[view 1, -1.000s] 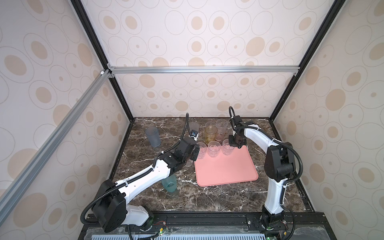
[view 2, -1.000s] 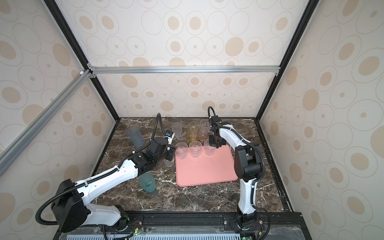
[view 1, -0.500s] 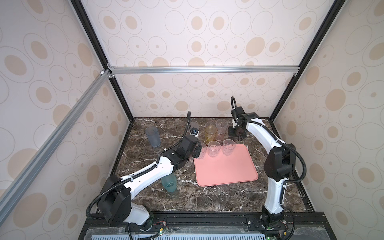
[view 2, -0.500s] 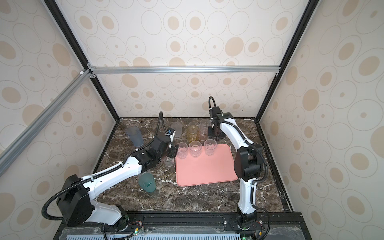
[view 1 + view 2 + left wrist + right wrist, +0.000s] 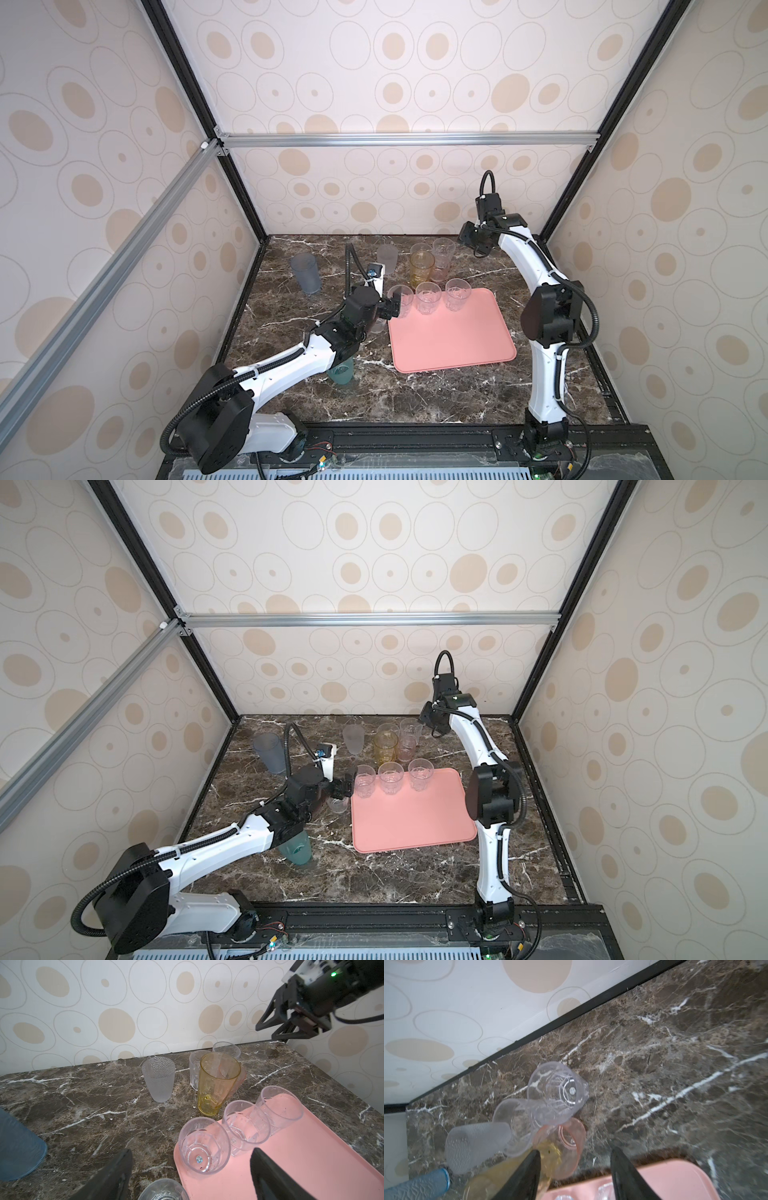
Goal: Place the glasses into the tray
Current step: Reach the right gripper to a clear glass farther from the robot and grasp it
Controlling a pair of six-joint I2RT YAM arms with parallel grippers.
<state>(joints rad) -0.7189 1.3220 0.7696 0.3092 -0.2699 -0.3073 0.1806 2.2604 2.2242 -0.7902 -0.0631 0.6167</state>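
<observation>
- Left arm reaches high across the counter [image 5: 415,399]. The left claw [image 5: 191,1150] is spread wide above and short of a clear glass [image 5: 204,1147] on the tray's [image 5: 457,345] far left corner, not touching it.
- Right arm arches high at the back, right claw [image 5: 574,1153] parted and empty by the amber glass [image 5: 422,266] and pink glass [image 5: 571,1142].
- Only top views show the teal glass [image 5: 297,850], half under the left arm.

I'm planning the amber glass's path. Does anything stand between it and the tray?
Yes. Three short clear glasses stand in a row along the tray's far edge, directly in front of the amber glass. It would probably have to be lifted over them to reach the bare part of the tray.
</observation>
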